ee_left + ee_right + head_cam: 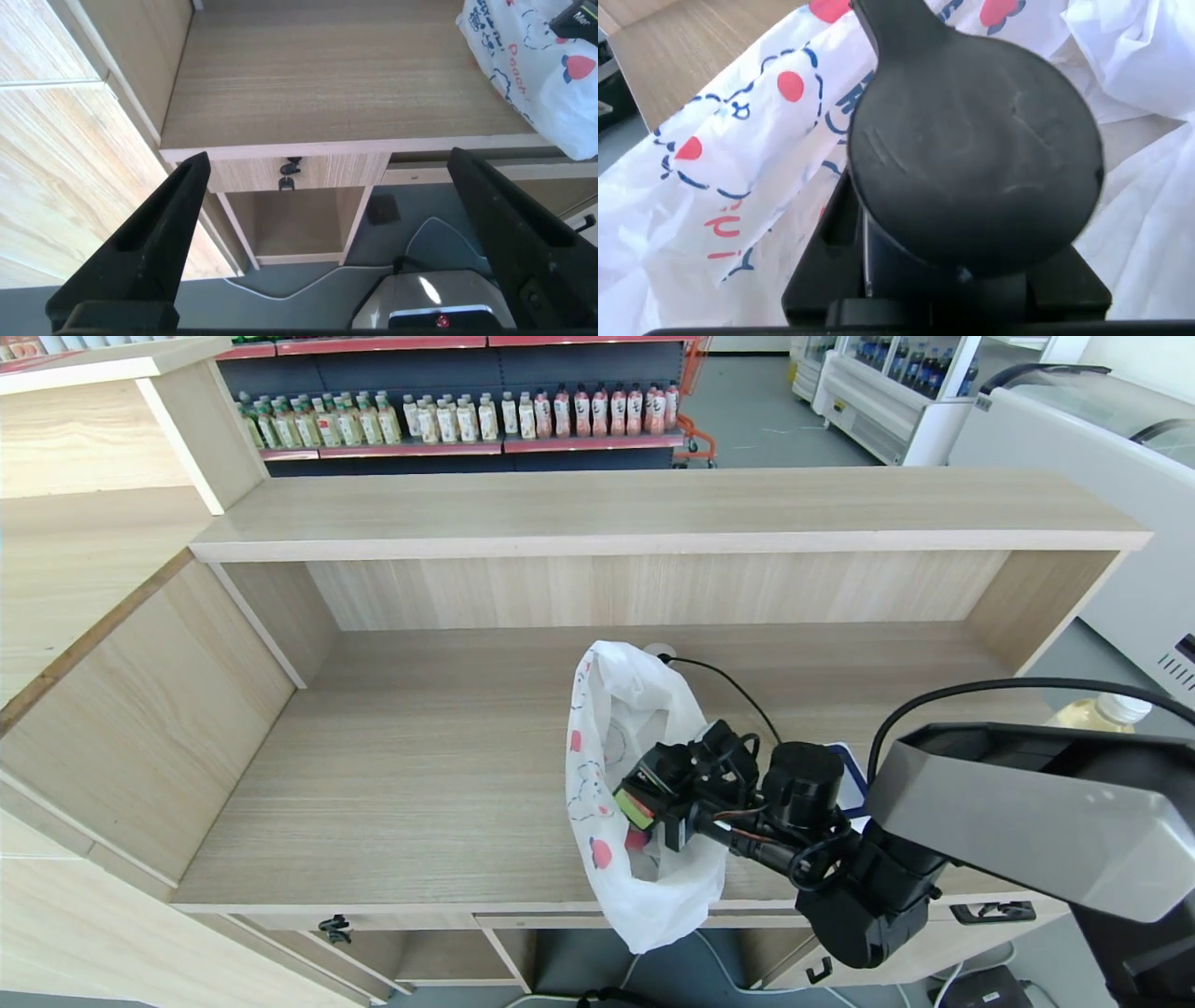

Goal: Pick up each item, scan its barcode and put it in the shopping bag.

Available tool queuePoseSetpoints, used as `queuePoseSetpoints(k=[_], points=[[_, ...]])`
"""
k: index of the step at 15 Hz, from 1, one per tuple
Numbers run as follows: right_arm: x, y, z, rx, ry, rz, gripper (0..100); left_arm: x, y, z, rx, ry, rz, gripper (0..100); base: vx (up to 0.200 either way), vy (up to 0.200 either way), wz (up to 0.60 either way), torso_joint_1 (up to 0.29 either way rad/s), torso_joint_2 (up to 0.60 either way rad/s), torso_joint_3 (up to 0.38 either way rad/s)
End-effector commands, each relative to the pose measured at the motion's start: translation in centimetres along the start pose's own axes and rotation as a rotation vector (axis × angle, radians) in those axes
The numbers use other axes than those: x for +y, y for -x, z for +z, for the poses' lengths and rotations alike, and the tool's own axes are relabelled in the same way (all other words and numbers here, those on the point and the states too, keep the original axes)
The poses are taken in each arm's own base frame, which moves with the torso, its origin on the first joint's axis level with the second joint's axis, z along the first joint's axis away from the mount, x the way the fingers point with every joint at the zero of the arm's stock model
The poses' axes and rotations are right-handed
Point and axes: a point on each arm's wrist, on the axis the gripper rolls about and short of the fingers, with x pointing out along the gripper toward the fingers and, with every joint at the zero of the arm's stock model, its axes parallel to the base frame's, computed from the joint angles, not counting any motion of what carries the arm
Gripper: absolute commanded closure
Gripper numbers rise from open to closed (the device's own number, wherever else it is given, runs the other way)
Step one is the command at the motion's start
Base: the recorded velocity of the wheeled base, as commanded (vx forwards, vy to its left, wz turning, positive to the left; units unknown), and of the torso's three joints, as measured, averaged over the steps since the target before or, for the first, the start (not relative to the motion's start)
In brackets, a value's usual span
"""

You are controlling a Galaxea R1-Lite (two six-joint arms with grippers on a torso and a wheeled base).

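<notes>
Left of the shopping bag (583,747), off the wooden counter's (401,784) front edge, the left gripper (327,161) hangs with its jaws wide and empty. The bag, white with red spots and unreadable blue lettering, droops over that edge. Inside its mouth sits the right gripper (653,803), holding a black pump bottle by its round top. A black cable (728,686) runs behind the bag, a pale bottle (1102,711) stands right of it, and store shelves (467,420) stand far behind.

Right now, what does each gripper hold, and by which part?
Left gripper: nothing. Right gripper, at the shopping bag: a black pump bottle, by its round top.
</notes>
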Motion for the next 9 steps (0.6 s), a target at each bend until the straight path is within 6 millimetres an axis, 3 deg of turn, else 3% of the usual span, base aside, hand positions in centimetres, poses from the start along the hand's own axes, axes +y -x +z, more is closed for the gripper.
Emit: queuePoseSetpoints(k=[1,5,6,8,9], points=[[0.1,-0.2,-1.1,0.021,-0.008,0.010,100,0.0,0.0,0.0,0.000,0.000,0.000,0,0.000,0.000,0.00,0.000,0.00,0.000],[0.2,-0.1,-1.3,0.028,-0.006,0.011,100,0.0,0.0,0.0,0.000,0.000,0.000,0,0.000,0.000,0.00,0.000,0.00,0.000],[0.1,-0.1,-1.2,0.024,-0.004,0.011,0,0.0,0.0,0.0,0.000,0.000,0.000,0,0.000,0.000,0.00,0.000,0.00,0.000],[0.1,-0.1,-0.4,0.006,0.000,0.008,0,0.0,0.0,0.0,0.000,0.000,0.000,0,0.000,0.000,0.00,0.000,0.00,0.000],[-0.1,0.2,1.2,-0.024,0.004,0.002,0,0.0,0.0,0.0,0.000,0.000,0.000,0,0.000,0.000,0.00,0.000,0.00,0.000]])
